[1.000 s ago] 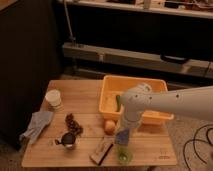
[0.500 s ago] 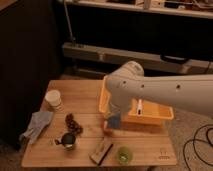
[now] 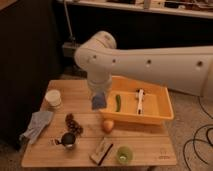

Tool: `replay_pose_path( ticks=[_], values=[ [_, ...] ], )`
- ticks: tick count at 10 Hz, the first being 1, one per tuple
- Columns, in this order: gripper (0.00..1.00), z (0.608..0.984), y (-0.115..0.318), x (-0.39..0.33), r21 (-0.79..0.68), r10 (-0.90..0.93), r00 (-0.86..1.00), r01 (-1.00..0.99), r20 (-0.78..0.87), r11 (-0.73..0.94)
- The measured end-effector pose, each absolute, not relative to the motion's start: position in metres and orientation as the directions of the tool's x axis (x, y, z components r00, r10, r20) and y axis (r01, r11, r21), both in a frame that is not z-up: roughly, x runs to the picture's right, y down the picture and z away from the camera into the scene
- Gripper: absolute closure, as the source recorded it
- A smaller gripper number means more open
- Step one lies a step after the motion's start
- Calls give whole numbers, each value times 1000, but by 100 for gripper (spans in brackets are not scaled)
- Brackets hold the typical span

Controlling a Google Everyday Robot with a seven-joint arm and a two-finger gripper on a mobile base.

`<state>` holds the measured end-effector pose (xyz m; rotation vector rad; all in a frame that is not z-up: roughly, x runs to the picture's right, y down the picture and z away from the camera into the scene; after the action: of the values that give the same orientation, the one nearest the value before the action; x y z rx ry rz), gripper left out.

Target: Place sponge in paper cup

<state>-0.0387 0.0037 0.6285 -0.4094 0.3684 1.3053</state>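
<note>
Currently catalogued, with clock directions taken from the middle of the wooden table:

- Sponge: small blue-grey soft block, roughly rectangular and slightly tilted. It hangs in the air at about 12 o'clock, just off the left wall of the yellow bin. It is well to the right of the paper cup and does not touch it.
- Gripper: at the lower end of the white arm, pointing down over the table's rear middle. Its fingers are mostly hidden by the wrist; they are closed on the top of the sponge.
- Paper cup: cream-white with a rolled rim, upright at 10 o'clock near the table's back-left corner.
- Rag: grey-blue fabric, crumpled at 9 o'clock and draped over the left edge.
- Dark knobbly cluster: at 9 o'clock, inboard of the rag; what it is cannot be told.
- Metal mug: dark, at 8 o'clock, just in front of the cluster.
- Round orange-brown item: near the centre, just in front of the bin.
- Tan block: black-edged, lying at 6 o'clock.
- Lime-green cup: low and round, at 5 o'clock, beside the block.
- Bin contents: a green strip and a white utensil, lying apart.
</note>
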Motion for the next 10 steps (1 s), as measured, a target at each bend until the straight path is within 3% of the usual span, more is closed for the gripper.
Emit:
replay_pose_path(
  ticks=[5, 10],
  values=[
    [100, 663, -46, -112, -182, 790, 387, -922, -475, 343],
    [100, 665, -48, -114, -185, 788, 392, -920, -475, 346]
  ],
)
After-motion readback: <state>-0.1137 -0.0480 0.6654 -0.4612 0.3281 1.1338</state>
